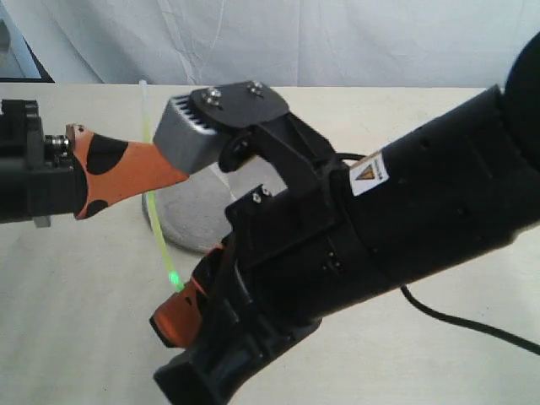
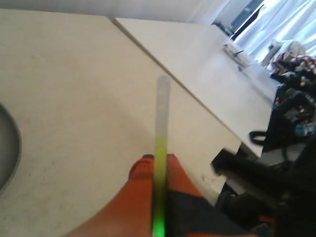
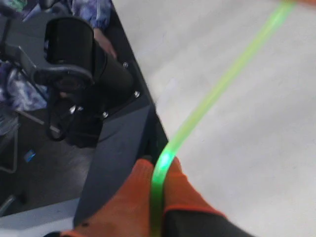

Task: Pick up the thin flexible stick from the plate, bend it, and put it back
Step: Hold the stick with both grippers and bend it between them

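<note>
where the left gripper (image 2: pixel 158 164) presses its orange fingers (image 2: pixel 140 180) together, the thin flexible stick (image 1: pixel 157 229) is pinched between them, its pale tip poking past. the right gripper (image 3: pixel 159 170) is likewise clamped on the stick's glowing lower end. the stick bows gently between the two, lifted clear of the plate (image 1: pixel 198 224), which lies on the pale table (image 1: pixel 76 321).
</note>
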Robot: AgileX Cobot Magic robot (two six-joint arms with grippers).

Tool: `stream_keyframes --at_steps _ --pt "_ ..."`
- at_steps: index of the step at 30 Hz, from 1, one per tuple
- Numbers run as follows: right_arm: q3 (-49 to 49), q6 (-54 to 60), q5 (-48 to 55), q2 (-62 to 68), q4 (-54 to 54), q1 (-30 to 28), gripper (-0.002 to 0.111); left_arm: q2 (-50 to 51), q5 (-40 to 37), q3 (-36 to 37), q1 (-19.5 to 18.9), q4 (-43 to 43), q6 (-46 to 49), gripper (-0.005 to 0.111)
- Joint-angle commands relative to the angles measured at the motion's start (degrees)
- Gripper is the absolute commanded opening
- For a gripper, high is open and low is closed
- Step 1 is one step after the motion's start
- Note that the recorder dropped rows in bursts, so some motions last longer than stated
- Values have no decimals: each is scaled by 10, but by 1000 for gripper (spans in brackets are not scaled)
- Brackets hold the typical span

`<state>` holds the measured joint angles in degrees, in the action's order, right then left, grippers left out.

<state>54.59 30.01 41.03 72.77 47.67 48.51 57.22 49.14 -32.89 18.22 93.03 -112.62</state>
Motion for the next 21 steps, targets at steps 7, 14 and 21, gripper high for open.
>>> stream_keyframes --at_steps 7,14,21 --pt "4 -227 -63 -38 -252 2 -1 5 107 1 4 -16 -22 0" --pt "4 -175 -49 31 -172 2 -1 5 137 1 4 -126 20 0" --pt "5 -5 -92 17 6 2 -1 7 40 1 4 -43 55 0"
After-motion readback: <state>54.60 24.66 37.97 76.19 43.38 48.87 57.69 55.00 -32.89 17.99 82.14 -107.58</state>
